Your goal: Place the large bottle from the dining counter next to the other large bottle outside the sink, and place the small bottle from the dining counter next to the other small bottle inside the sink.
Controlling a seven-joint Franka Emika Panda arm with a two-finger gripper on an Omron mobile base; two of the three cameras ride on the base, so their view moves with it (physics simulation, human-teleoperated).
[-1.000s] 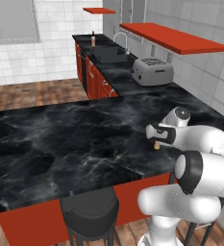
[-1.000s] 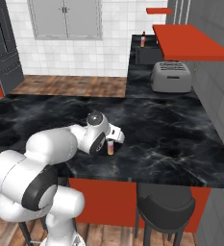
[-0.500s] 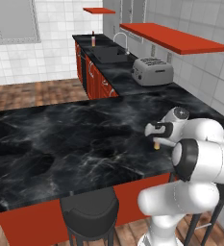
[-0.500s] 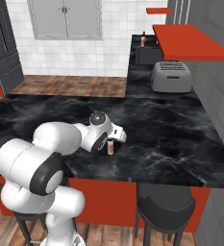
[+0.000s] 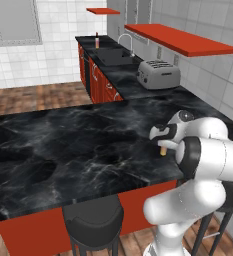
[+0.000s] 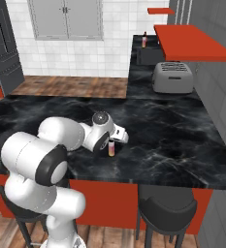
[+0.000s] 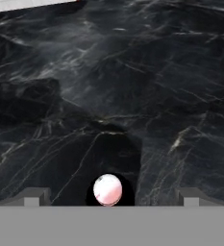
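Gripper hangs open, straight above the small bottle, whose pale cap sits at bottom centre between the fingertips, so the jaws can drop around it. Bottle stands upright on the counter, centre frame, ungrasped.

White arm folded low over the black marble dining counter, near its right edge. Gripper sits right above a small bottle standing there. Far worktop: toaster, sink, another bottle at its back corner.
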